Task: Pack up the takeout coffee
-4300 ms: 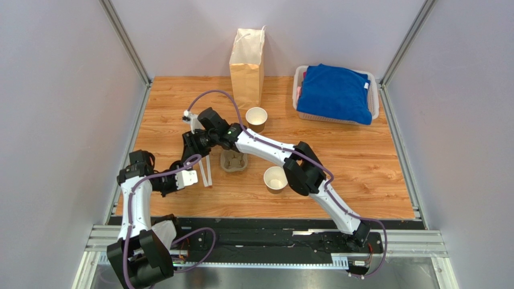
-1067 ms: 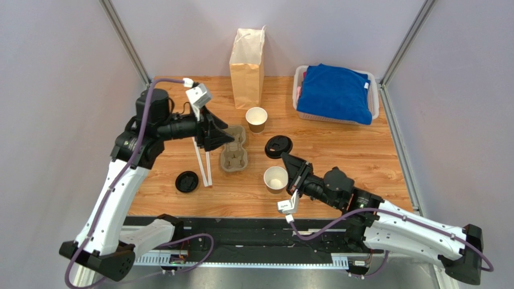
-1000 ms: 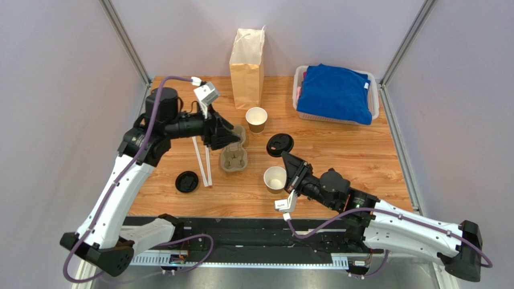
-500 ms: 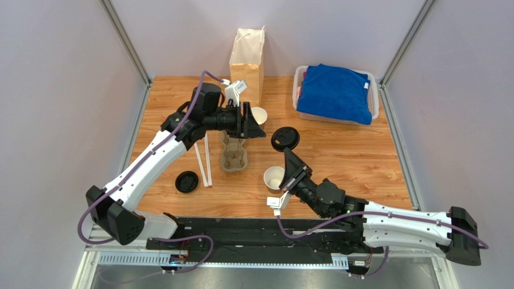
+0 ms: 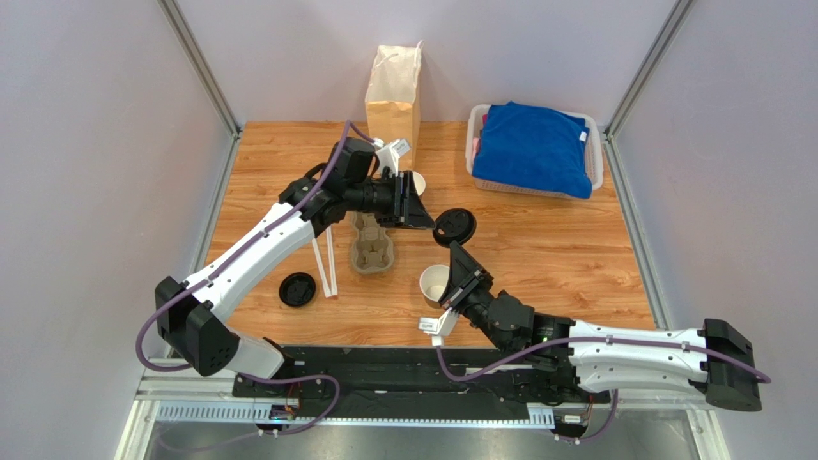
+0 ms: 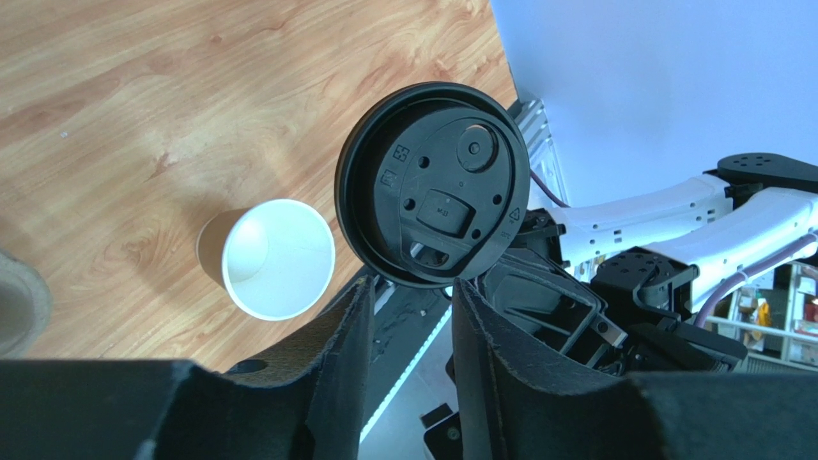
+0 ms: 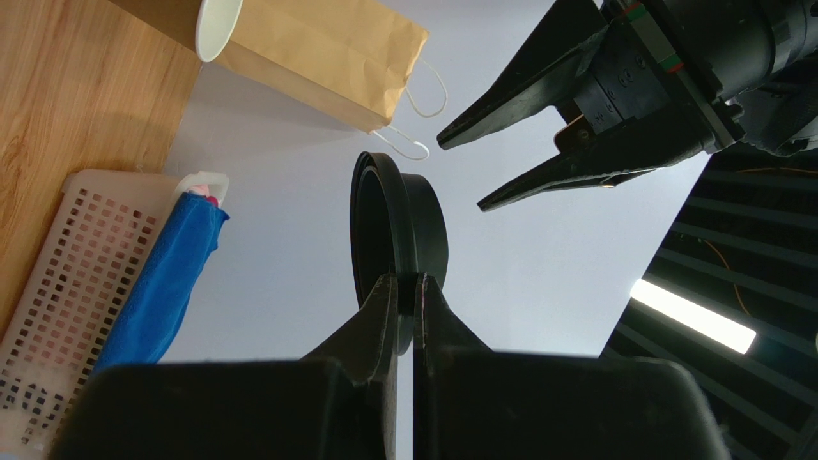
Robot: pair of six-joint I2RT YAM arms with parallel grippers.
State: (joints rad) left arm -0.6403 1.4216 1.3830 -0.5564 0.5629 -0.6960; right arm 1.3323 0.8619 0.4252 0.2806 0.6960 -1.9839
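Currently, the right pincer is clamped on the rim of the black lid and holds it on edge, raised above the bench. One flat face of the lid is turned toward the left pincer, whose jaws stand spread apart just in front of the lid. You cannot confirm contact between them from these views. Locate the brown cup upright on the bench, below the right pincer and just beside it. Its mouth is uncovered and it is white inside. A second cup stands just beyond the left pincer, near the paper bag. The cup carrier lies on the bench just below and behind the left pincer. Two straws and a second black lid lie farther left, beside that arm.
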